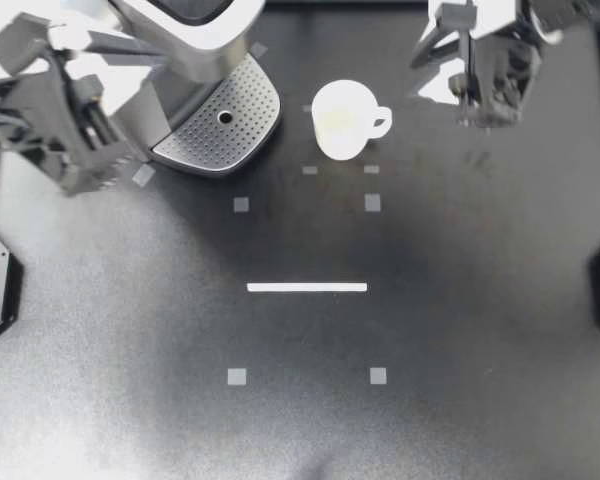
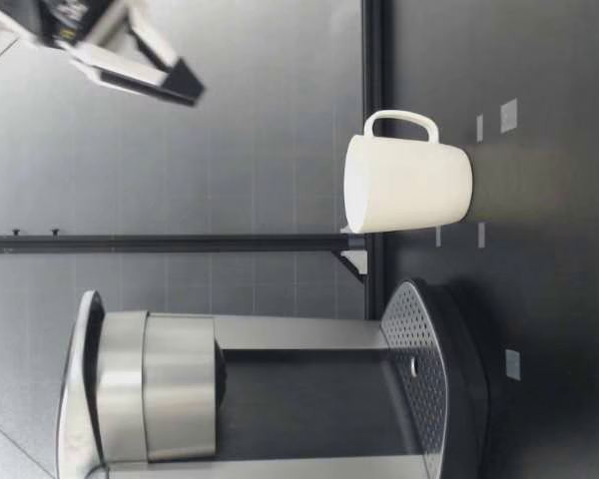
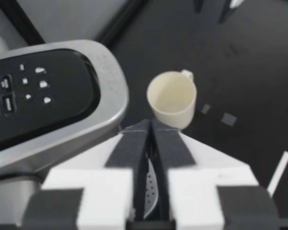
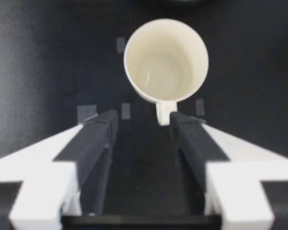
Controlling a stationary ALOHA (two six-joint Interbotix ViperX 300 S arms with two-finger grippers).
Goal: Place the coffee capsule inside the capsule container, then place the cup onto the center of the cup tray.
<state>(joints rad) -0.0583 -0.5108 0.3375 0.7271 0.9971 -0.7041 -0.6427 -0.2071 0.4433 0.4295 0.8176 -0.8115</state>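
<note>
Ahead of right gripper (image 1: 485, 115): white cup (image 1: 340, 120), off toward my left and roughly level with it across the table, well apart from the fingertips
Cup position: on the bare black table (image 1: 430, 330), near the perforated cup tray (image 1: 220, 135) but clear of its edge, not yet on it
Cup axis: upright, long axis vertical, mouth up, empty inside as seen from the right wrist
Cup handle (image 1: 380, 122): turned away from the tray, toward the right arm's side; in the right wrist view aimed straight back at the gap between the spread fingers (image 4: 98, 139)
State of right gripper: spread wide, holding nothing
State of left gripper (image 1: 120, 160): pressed together, nothing visible in the pinch, hanging over the tray's edge beside the coffee machine (image 1: 180, 30)
Nearer arm: right, by judgement; also already open and on the handle side
Capsule: none visible in any view; capsule container not told apart on the machine, so cup step judged the one in hand
Coming move: likely a straight reach along the handle's line, a grip at handle or rim, then a carry toward my left onto the tray, centred over its small hole (image 1: 225, 117)
Risk: tipping the cup if caught high on one side only
</note>
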